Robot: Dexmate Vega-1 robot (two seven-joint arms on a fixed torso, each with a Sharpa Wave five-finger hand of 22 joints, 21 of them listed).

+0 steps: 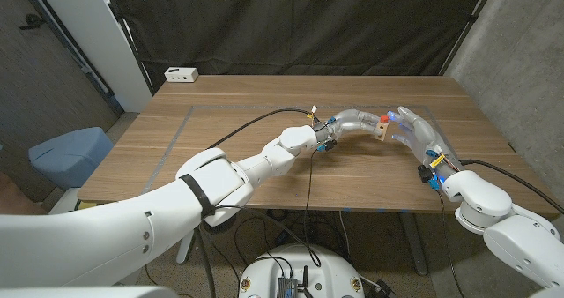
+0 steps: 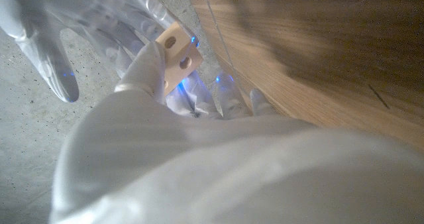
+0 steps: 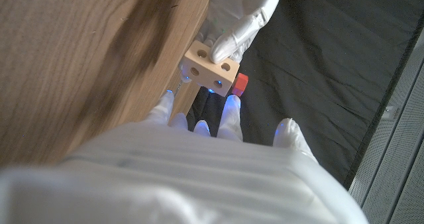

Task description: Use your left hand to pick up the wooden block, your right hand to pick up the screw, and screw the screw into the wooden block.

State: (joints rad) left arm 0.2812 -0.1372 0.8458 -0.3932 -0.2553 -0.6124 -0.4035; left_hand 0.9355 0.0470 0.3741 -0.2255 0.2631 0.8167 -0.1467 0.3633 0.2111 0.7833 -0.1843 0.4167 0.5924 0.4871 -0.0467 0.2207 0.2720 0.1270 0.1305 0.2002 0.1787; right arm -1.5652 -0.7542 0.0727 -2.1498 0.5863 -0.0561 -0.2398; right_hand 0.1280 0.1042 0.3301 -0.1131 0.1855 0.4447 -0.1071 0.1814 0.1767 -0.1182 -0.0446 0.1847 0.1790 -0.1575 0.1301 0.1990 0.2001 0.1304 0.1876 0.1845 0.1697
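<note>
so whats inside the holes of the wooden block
The two holes on the wooden block facing the right wrist camera look dark and empty. A red screw head sticks out of another face. Left hand fingers cover part of the sides, so any hole there is hidden.

You see a pale tan wooden block (image 3: 211,71) with dark round holes, and a red screw (image 3: 240,84) in it. Both hands, left hand (image 1: 354,122) and right hand (image 1: 416,130), are white. The table (image 1: 229,122) is brown with dark wood stripes, and the curtain (image 1: 300,20) behind it is black.
</note>
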